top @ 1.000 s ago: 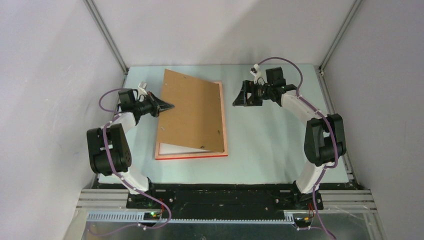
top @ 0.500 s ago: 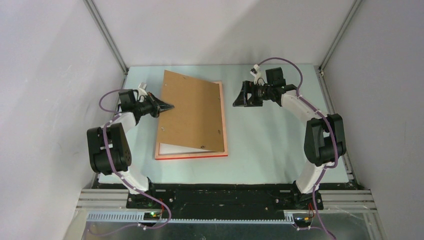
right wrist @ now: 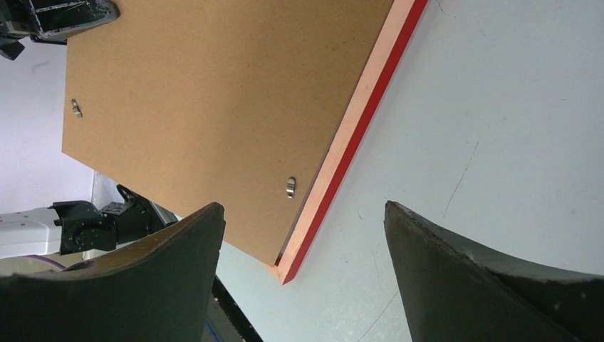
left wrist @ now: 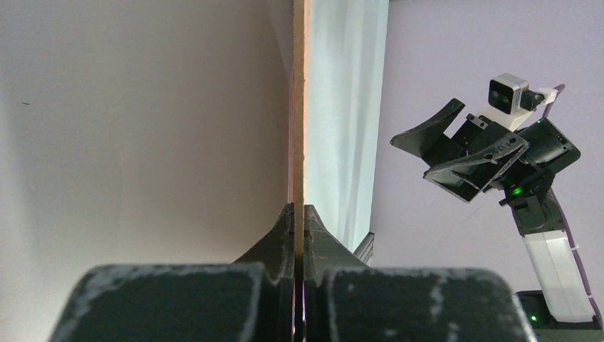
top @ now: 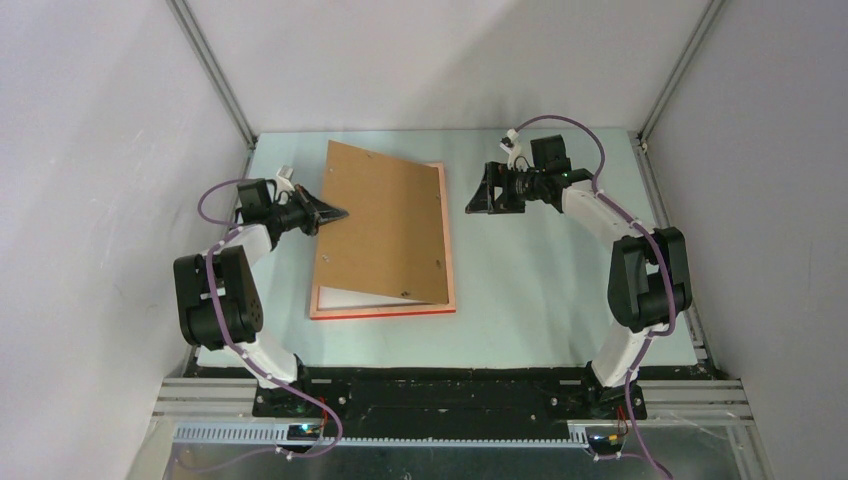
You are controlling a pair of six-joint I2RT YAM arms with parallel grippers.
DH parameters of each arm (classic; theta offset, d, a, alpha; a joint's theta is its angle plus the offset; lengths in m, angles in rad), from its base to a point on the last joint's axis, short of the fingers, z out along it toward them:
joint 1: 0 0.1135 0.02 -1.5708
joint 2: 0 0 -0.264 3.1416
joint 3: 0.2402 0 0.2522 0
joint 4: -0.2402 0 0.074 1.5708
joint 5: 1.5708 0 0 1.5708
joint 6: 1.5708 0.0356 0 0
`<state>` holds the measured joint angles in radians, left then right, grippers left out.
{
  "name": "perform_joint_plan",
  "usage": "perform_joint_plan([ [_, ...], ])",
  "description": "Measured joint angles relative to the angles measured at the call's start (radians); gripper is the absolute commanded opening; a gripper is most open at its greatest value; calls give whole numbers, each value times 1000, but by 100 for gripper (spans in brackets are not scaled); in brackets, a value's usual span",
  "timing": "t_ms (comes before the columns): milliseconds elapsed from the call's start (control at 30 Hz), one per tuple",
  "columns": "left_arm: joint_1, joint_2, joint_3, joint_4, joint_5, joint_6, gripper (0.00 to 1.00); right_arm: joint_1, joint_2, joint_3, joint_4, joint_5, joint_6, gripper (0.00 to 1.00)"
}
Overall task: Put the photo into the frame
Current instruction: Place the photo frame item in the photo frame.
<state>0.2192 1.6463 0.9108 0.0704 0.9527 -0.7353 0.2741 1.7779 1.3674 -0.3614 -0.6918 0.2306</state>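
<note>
Holds brown backing board (top: 385,220) by left edge w/ left gripper (top: 343,212) jaws clamped, tilted over photo (top: 345,297) lying in frame (top: 385,313) on tabletop (top: 540,285), long axis near-far; right gripper (top: 478,190) jaws wide open, empty, just right of frame.

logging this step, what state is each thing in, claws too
backing board, left edge raised, tilted over the frame
frame, lying flat, back up
photo, white side up inside the frame
left claw, shut on the backing board's edge
right claw, open, holding nothing
</note>
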Motion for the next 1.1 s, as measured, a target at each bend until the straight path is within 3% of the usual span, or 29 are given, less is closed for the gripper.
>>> perform_joint_plan([
  [1100, 5, 43, 1, 27, -3, 7, 0, 41, 64, 0, -6, 30, -22, 86],
])
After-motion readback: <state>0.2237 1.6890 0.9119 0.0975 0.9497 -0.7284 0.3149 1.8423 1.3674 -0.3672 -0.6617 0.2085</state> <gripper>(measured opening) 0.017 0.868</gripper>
